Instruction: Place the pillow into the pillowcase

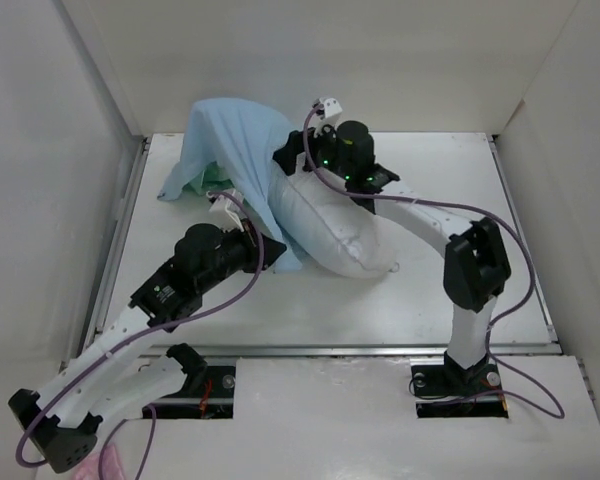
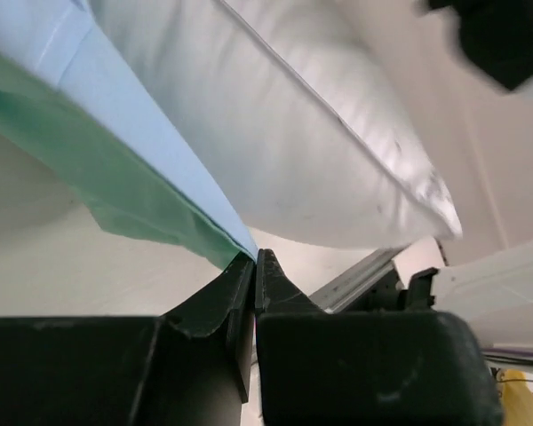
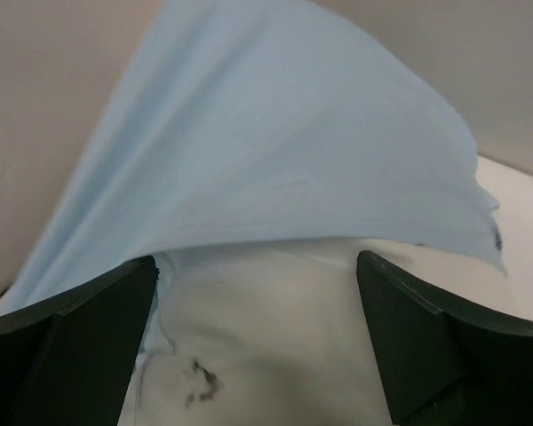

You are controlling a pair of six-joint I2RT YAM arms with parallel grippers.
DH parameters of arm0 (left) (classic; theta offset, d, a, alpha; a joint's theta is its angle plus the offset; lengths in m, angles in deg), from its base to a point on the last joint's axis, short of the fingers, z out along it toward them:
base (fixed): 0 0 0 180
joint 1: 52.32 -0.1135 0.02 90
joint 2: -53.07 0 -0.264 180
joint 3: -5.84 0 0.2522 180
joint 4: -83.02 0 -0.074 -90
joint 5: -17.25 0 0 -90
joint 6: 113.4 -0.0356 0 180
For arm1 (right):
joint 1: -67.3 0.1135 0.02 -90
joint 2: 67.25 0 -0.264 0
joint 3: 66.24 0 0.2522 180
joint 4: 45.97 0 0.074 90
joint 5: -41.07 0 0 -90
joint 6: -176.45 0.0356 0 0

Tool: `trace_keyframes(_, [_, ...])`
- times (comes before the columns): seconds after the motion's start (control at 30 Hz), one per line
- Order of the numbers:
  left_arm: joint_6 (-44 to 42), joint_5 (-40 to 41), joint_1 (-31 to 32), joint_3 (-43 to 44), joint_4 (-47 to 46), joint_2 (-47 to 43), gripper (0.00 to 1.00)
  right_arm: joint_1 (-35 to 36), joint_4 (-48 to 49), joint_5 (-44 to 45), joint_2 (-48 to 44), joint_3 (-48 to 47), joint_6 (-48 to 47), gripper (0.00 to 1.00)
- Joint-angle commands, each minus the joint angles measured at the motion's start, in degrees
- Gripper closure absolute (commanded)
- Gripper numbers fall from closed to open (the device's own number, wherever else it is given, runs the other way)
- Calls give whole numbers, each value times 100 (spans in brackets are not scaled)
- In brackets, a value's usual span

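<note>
**Blue case draped over the pillow's far end**

The large plump white stuffed pillow (image 1: 335, 240) lay slantwise on the white desk (image 1: 380, 310), its near end pointing right and its far end tucked under the cloth. The thin, wrinkly light blue fabric pillowcase (image 1: 230, 140) rose like a tent at the far left of the desk, hanging over that far end, with a teal-green face showing below its left edge. The left pincer (image 2: 254, 259) was fully closed, nipping a lower edge of the pillowcase just beside the pillow's left flank. The right pincer (image 3: 258, 259), at the far middle, stood with its jaws spread wide on either side of the pillow's covered end, gripping nothing, the blue cloth draped across just beyond its tips
</note>
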Motion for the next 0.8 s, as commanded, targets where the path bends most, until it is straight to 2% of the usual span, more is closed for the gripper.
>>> trace_keyframes(0.0, [258, 392, 43, 188, 600, 131, 100, -123, -1044, -2305, -844, -107, -931, 0])
trace_keyframes(0.07, [205, 471, 42, 250, 653, 201, 100, -123, -1851, -2553, -1133, -177, -1205, 0])
trace_keyframes(0.1, [144, 471, 42, 250, 714, 202, 100, -123, -2108, -2632, -1222, -177, -1632, 0])
trace_keyframes(0.2, [144, 471, 42, 250, 785, 255, 100, -123, -3091, -2396, -1442, -318, -2362, 0])
trace_keyframes(0.27, [144, 471, 42, 198, 785, 255, 100, -123, -3401, -2107, -1504, -266, -2532, 0])
trace_keyframes(0.33, [144, 471, 42, 198, 785, 255, 100, -123, -3893, -2044, -1329, -213, -2865, 0])
trace_keyframes(0.43, [144, 471, 42, 198, 785, 255, 100, 386, -4621, -1860, -821, -476, -3506, 0])
trace_keyframes(0.47, [144, 471, 42, 198, 785, 307, 100, 509, -4624, -1859, -723, -476, -3509, 0])
trace_keyframes(0.6, [144, 471, 42, 198, 846, 308, 100, 782, -4334, -2789, -284, -572, -3570, 0])
trace_keyframes(0.7, [144, 523, 42, 198, 846, 308, 100, 879, -4203, -2668, 410, -985, -3570, 0])
trace_keyframes(0.77, [144, 462, 42, 198, 785, 369, 100, 958, -3863, -2125, 1041, -1415, -3256, 3])
